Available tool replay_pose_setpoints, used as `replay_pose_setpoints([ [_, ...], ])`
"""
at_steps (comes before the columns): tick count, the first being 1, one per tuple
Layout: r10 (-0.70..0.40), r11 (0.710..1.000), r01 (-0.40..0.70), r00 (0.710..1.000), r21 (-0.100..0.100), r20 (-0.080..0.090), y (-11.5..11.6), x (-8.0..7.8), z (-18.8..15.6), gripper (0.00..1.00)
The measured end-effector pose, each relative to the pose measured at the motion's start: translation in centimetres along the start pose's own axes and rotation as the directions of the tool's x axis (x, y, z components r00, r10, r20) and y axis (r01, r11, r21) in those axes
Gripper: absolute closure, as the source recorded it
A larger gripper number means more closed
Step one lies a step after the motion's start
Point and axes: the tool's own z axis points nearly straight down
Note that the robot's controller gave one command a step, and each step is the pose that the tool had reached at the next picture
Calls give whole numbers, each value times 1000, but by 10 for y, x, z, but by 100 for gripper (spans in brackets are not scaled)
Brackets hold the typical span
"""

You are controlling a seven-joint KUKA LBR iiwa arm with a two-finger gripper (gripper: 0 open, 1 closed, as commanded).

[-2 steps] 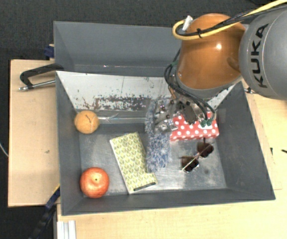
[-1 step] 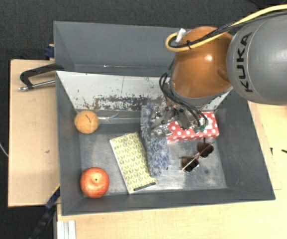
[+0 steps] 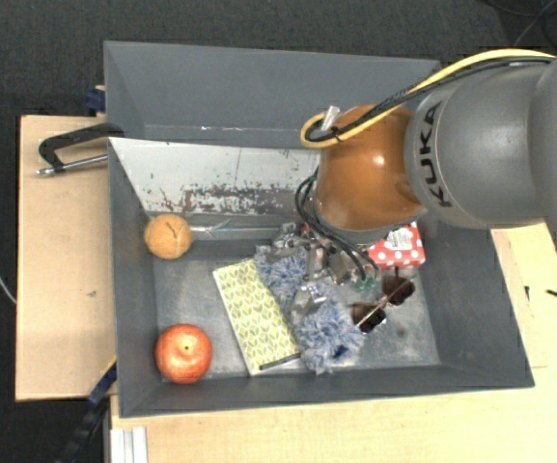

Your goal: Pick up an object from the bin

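The arm's jaws hang low in the middle of the grey metal bin (image 3: 259,85), over the upper end of a shaggy blue-grey cloth (image 3: 324,338) and seemingly touching it, though I cannot tell whether they are open or closed or have hold of anything. The cloth lies just right of a flat yellow-green patterned card (image 3: 252,314). Dark sunglasses (image 3: 386,305) and a red white-dotted box (image 3: 400,248) sit to its right, while a red apple (image 3: 183,353) and a tan round fruit (image 3: 167,236) lie well apart at the left.

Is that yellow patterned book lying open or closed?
Closed: the yellow patterned book lies flat, cover up, no inner pages showing.
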Motion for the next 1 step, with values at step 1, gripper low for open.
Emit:
replay_pose_setpoints([
  [1, 0, 1000, 0, 1000, 0, 0, 0, 0, 0, 0],
])
